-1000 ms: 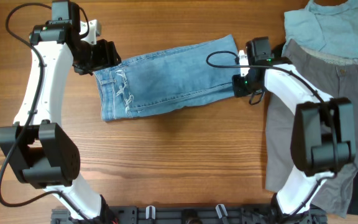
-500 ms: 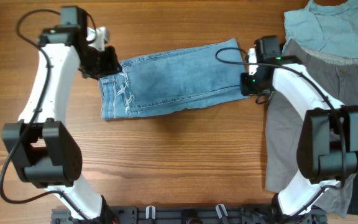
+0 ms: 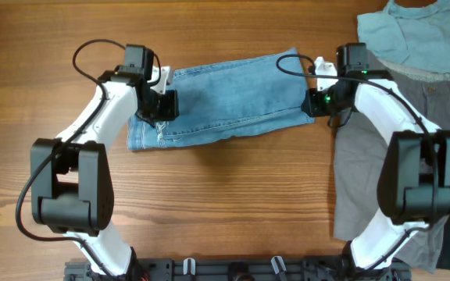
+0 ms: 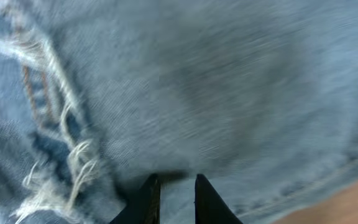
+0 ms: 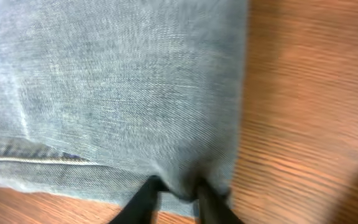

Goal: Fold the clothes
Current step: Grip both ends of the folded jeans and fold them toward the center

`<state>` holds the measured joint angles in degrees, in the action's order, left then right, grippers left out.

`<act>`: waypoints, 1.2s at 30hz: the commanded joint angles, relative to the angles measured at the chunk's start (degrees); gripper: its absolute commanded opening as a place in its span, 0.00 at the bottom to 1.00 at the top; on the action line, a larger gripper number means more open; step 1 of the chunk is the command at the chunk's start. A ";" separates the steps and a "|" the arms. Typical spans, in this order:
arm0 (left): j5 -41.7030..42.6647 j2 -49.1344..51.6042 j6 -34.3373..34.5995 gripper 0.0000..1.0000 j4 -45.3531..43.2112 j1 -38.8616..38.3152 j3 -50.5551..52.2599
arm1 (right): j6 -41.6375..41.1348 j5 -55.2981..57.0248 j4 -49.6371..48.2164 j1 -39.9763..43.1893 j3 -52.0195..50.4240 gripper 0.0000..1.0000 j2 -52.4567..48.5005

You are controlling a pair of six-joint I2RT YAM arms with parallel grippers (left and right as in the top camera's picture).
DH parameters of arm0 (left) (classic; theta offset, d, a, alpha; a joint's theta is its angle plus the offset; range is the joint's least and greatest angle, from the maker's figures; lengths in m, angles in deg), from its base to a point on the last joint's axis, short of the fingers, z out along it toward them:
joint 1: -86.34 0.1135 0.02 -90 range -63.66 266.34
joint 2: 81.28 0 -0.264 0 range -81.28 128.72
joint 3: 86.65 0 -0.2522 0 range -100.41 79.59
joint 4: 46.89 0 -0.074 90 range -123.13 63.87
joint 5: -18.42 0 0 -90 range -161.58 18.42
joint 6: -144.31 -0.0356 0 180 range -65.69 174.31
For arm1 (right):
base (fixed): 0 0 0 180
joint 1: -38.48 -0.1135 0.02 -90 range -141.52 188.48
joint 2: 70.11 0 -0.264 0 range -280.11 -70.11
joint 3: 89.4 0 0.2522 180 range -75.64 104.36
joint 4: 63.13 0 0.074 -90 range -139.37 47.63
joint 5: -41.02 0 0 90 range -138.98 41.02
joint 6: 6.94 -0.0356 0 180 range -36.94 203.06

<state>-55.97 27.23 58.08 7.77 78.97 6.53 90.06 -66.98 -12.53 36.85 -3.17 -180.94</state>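
The light blue jeans [image 3: 233,94] lie folded into a short strip across the far middle of the table. My left gripper [image 3: 161,108] sits over their left end, near the frayed hems [image 4: 73,155]. In the left wrist view its narrow jaws [image 4: 178,196] are nearly shut and empty above the denim [image 4: 216,81]. My right gripper [image 3: 312,103] is at the strip's right edge. In the right wrist view it [image 5: 176,199] pinches a bunched fold of the denim [image 5: 117,81] close to the corner.
Grey trousers [image 3: 381,172] lie spread at the right side, just beside my right arm. A pale teal shirt [image 3: 412,35] is at the back right corner. Bare wooden table [image 3: 225,203] runs in front of the jeans.
Only my right gripper has closed on the denim. My left gripper has moved right onto the jeans. My right gripper has shifted slightly right.
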 commanded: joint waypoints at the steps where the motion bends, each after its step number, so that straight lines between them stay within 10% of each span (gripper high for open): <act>1: -4.00 0.37 1.22 0.19 -0.22 0.55 1.99 | -1.42 -2.29 0.72 -0.44 -0.52 0.04 -4.39; 7: -6.80 0.37 4.26 0.18 -0.22 1.11 2.25 | -9.03 5.60 3.37 -0.44 -0.48 0.04 -4.57; 11: -6.71 0.37 5.97 0.25 -0.39 2.05 2.25 | -29.05 5.35 5.88 -0.44 -0.48 0.04 -4.57; 25: 7.56 -4.50 5.68 0.96 4.63 5.38 -3.43 | -7.52 -2.86 8.46 -0.11 3.02 0.10 9.51; 36: 7.56 4.96 0.92 0.64 1.68 5.57 -3.02 | -12.81 -2.86 9.75 -0.13 3.02 0.13 10.56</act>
<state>-49.98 26.99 60.13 9.96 84.58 3.69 79.20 -68.49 -2.87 36.70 -1.12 -171.19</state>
